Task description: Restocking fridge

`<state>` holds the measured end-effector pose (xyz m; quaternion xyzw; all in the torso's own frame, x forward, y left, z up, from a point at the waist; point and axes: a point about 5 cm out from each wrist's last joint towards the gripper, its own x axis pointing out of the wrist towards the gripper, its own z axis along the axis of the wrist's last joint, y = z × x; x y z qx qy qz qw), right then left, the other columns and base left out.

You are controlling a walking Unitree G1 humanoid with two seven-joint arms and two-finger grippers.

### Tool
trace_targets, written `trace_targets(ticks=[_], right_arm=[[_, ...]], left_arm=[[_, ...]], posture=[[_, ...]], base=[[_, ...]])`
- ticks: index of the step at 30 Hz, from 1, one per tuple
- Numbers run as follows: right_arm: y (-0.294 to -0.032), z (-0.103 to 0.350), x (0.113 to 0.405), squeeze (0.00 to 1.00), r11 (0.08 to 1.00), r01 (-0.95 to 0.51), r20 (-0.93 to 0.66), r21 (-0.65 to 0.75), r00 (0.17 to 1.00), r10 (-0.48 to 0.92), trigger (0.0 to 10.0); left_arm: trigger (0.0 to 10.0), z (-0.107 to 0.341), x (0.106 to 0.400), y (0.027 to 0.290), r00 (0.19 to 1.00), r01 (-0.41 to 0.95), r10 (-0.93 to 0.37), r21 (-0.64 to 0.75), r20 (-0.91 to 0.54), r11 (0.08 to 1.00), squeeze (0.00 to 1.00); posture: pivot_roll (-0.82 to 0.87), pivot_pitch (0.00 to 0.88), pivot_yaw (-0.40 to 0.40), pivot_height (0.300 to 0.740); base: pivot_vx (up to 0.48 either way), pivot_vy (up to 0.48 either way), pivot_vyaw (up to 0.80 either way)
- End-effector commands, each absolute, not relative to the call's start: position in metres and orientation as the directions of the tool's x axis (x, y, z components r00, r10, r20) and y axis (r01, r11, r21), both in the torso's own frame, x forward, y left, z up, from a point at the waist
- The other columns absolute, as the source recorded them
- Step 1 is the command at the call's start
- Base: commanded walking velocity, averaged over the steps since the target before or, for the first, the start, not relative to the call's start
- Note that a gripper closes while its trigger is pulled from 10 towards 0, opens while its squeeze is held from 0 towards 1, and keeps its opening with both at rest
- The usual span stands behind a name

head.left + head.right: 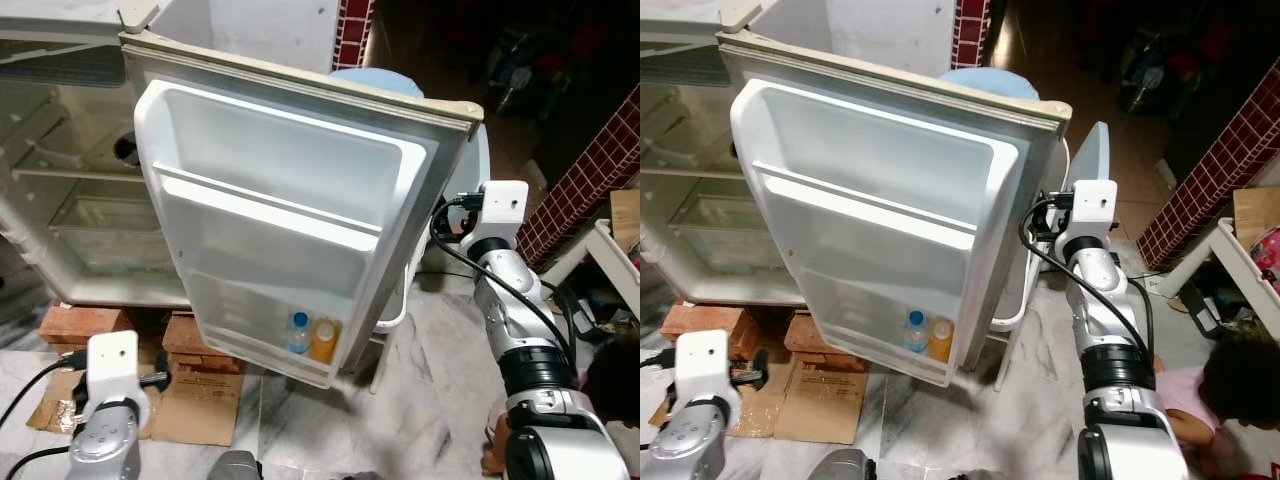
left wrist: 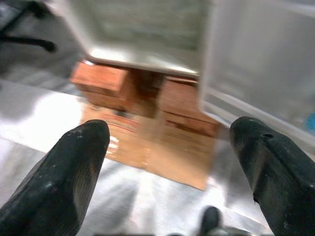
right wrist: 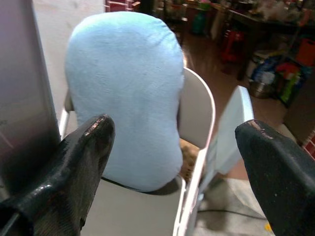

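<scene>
Orange and blue-capped bottles (image 1: 310,338) stand unreadable in fridge door (image 1: 290,215); both jaws wide, empty.

Two bottles (image 1: 311,337) on door shelf (image 1: 262,345)

Printing on the flattened cardboard (image 1: 195,400), too blurred to read

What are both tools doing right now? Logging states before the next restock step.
Left tool: open, holding nothing.
Right tool: open, holding nothing.
</scene>
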<state>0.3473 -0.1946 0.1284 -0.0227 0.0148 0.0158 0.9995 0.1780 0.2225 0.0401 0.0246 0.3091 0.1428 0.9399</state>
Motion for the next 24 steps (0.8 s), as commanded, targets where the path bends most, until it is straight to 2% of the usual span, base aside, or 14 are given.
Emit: trace_targets(ticks=[1, 5, 13, 18, 24], right_arm=[[-0.187, 0.138, 0.351, 0.00, 0.996, -0.078, 0.010, -0.045, 0.997, 0.079, 10.0], [-0.187, 0.137, 0.350, 0.00, 0.994, -0.101, 0.010, -0.028, 0.995, 0.101, 10.0], [-0.168, 0.129, 0.344, 0.00, 0.959, -0.281, -0.031, 0.027, 0.959, 0.282, 10.0], [-0.162, 0.114, 0.329, 0.00, 0.885, -0.462, -0.121, 0.063, 0.877, 0.466, 10.0], [-0.173, 0.099, 0.318, 0.00, 0.854, -0.520, -0.212, -0.009, 0.836, 0.507, 10.0]], left_arm=[[10.0, 0.034, 0.174, 0.223, 0.744, -0.253, 0.258, 0.097, -0.616, 0.963, 0.00], [10.0, 0.030, 0.172, 0.224, 0.732, -0.236, 0.242, 0.096, -0.637, 0.967, 0.00], [10.0, 0.031, 0.175, 0.221, 0.739, -0.219, 0.235, 0.104, -0.631, 0.970, 0.00], [10.0, 0.031, 0.175, 0.222, 0.737, -0.216, 0.230, 0.101, -0.635, 0.971, 0.00], [10.0, 0.031, 0.177, 0.223, 0.737, -0.216, 0.231, 0.104, -0.635, 0.971, 0.00]], posture=[[0.11, 0.000, -0.067, 0.740], [0.11, 0.000, -0.067, 0.740], [0.11, 0.000, -0.072, 0.740], [0.11, 0.000, -0.072, 0.740], [0.11, 0.000, -0.066, 0.740]], base=[[0.000, 0.000, 0.74], [0.000, 0.000, 0.73], [0.000, 0.000, 0.66], [-0.079, 0.000, 0.00], [-0.412, 0.000, 0.00]])
